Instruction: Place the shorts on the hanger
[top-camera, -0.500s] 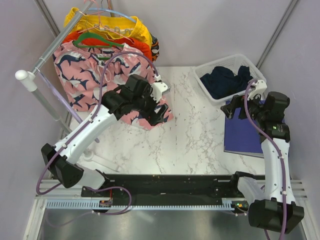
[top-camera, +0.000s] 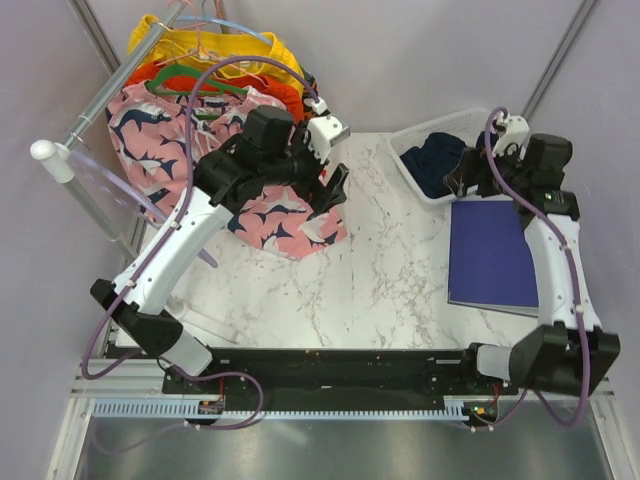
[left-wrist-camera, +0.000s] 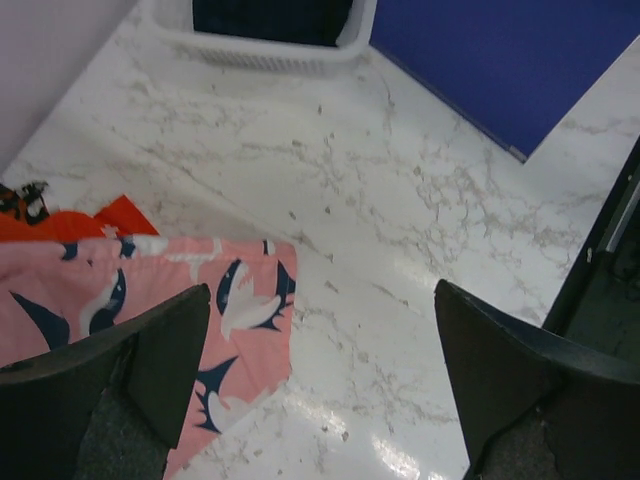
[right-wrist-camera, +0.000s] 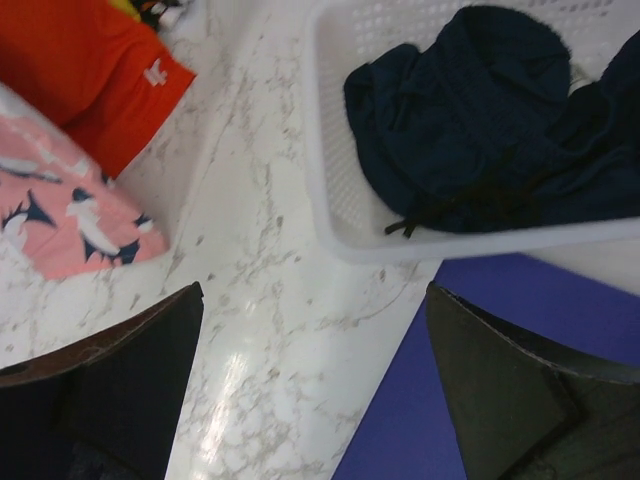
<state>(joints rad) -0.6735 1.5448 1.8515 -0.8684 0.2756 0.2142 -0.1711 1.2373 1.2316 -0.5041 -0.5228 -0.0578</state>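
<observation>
Both grippers empty, jaws wide; right arm is the nearer one to the shorts
Right gripper (right-wrist-camera: 315, 300) hangs over the marble table (right-wrist-camera: 260, 330), fingers spread full, nothing held; flat blue mat (right-wrist-camera: 560, 300) by its right finger. Just ahead, slightly right, the white perforated basket (right-wrist-camera: 330, 190) holds the shorts (right-wrist-camera: 470, 130): dark navy, soft, crumpled in a heap, black drawstring trailing off the near fold, no clear long axis. Left gripper (left-wrist-camera: 322, 300) equally wide and empty, at the hem of the pink shark-print shorts (left-wrist-camera: 170, 260), well apart from the basket. Far left, rail (top-camera: 110, 85) of hung garments; the pale hanger not made out there
</observation>
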